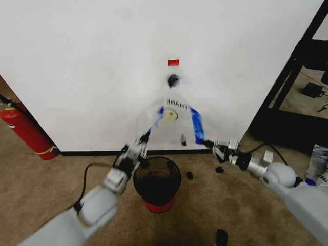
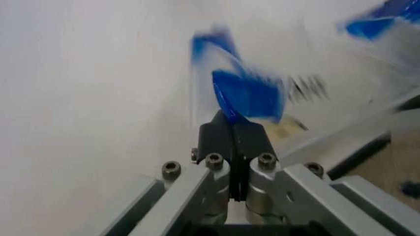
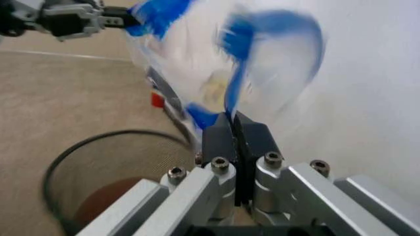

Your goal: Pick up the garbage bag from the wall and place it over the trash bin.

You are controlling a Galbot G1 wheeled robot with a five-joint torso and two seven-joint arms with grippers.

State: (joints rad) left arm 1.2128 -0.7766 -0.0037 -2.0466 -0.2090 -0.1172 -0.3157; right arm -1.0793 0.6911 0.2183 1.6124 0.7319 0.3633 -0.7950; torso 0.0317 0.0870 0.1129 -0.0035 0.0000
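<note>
The garbage bag, thin translucent white with blue handles and a yellow smiley, is stretched between both grippers, in front of the wall. It sits below the black hook and above the far side of the trash bin. My left gripper is shut on the bag's left blue handle, its fingertips pressed together. My right gripper is shut on the right blue handle. The right wrist view shows the bin's dark rim beneath the bag and the left gripper farther off.
A red fire extinguisher stands at the wall on the left. A black shelf frame rises on the right, with white-and-blue packages beside it. Small black bits lie on the brown carpet near the bin. A red tape strip marks the wall.
</note>
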